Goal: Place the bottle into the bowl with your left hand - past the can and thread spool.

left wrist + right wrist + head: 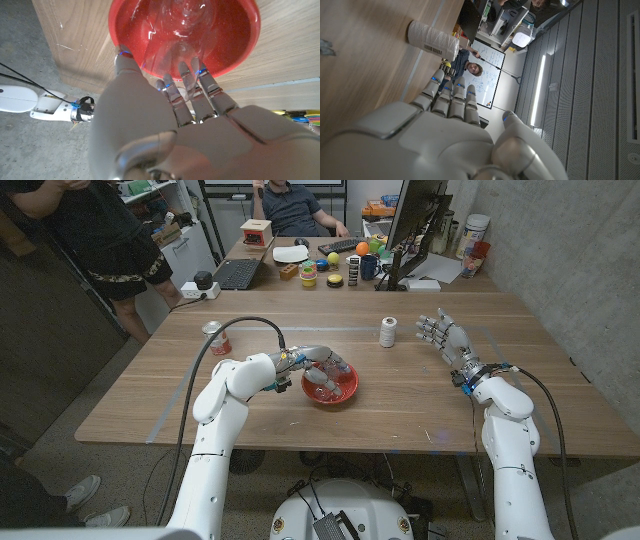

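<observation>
The red bowl (345,393) sits at the table's near middle. A clear plastic bottle (333,369) lies tilted inside it, seen through the red bowl (240,45) as a glassy bottle (172,45) in the left wrist view. My left hand (307,361) reaches over the bowl's left rim, thumb and fingers (187,80) closed around the bottle's lower end. The red and silver can (216,337) stands to the bowl's left, farther back. The white thread spool (388,332) stands behind the bowl on the right, and the spool (432,40) faces my right hand (447,342), which is raised, fingers spread, holding nothing.
The far end of the table holds a laptop (238,273), a monitor (415,225), a plate, fruit and small cups. One person (95,230) stands at the back left and another (295,205) sits behind the table. A black cable (235,325) arcs over my left arm.
</observation>
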Controlling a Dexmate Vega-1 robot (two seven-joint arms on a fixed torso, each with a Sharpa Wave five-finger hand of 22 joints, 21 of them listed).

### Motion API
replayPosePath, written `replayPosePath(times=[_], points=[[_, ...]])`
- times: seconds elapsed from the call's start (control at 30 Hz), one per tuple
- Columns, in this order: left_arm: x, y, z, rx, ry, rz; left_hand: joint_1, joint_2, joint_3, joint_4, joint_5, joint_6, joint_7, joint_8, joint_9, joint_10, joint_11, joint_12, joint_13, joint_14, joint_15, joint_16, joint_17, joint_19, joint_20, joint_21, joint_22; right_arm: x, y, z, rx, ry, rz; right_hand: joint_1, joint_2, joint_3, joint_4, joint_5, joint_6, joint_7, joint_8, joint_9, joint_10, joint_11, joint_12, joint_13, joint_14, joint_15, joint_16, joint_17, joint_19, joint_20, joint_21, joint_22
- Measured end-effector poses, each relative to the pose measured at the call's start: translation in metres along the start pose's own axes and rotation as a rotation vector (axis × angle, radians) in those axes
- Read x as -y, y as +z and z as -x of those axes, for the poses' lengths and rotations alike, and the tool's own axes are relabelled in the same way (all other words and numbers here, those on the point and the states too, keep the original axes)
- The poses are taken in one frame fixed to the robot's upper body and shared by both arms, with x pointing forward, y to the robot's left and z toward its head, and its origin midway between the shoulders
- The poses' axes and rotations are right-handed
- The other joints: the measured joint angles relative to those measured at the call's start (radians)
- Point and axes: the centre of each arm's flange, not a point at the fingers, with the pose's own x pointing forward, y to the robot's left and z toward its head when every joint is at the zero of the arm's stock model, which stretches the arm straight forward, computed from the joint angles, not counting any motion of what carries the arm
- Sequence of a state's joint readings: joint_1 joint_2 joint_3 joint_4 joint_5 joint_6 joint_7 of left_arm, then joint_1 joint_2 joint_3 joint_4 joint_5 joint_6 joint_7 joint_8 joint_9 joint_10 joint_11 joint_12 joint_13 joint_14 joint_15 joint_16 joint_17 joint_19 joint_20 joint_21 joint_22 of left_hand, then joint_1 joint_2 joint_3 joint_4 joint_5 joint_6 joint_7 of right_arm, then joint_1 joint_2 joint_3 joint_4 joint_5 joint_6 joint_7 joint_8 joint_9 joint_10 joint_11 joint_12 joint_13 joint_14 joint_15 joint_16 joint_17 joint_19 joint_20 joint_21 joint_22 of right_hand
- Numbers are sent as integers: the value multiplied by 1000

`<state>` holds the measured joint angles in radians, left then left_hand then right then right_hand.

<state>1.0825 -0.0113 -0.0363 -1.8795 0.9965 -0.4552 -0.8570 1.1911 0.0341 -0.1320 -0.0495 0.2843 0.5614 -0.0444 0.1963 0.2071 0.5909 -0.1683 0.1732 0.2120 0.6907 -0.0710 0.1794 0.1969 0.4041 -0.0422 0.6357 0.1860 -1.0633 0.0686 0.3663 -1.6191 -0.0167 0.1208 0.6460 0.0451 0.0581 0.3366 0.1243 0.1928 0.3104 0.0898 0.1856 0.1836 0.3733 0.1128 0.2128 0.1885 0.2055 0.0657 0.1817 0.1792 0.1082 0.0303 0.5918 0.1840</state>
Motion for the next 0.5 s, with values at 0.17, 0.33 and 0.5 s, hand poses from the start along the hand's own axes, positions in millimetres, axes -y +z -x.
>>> replayPosePath(times=[0.17, 0.33, 0.5], points=[[-1, -1, 1, 2, 2, 3, -23, 8, -25, 11, 11, -54, 14, 0, 0, -74, 39, 0, 0, -78, 10, 2, 5, -25, 25, -14, 0, -1, 1, -2, 1, 2, 1, 0, 0, -4, 4, 0, -3, 3, 0, 0, 0, 0, 0, 0, 0, 0, 0, 0, 0, 0, -4, 0], [1, -2, 2, -3, -14, 6, -47, -14, -45, 21, 19, -107, 28, 0, 0, -147, 77, 0, 0, -159, 19, 2, 6, -69, 43, -34, 0, -2, 0, -3, 0, 6, 1, 0, 0, -4, 4, 0, -3, 3, 0, 0, 0, 0, 0, 0, 4, 4, 0, 0, 0, 0, -4, 0], [0, -2, 2, -3, -17, 5, -57, -23, -62, 26, 34, -155, 44, -4, 0, -214, 97, 0, 0, -224, 24, 3, 10, -103, 57, -48, 3, -2, 0, -3, -2, 6, 2, 0, 0, -6, 2, 0, 1, 7, 0, 0, 0, 0, 0, 0, 6, 6, 0, 0, 0, 0, -4, 0]])
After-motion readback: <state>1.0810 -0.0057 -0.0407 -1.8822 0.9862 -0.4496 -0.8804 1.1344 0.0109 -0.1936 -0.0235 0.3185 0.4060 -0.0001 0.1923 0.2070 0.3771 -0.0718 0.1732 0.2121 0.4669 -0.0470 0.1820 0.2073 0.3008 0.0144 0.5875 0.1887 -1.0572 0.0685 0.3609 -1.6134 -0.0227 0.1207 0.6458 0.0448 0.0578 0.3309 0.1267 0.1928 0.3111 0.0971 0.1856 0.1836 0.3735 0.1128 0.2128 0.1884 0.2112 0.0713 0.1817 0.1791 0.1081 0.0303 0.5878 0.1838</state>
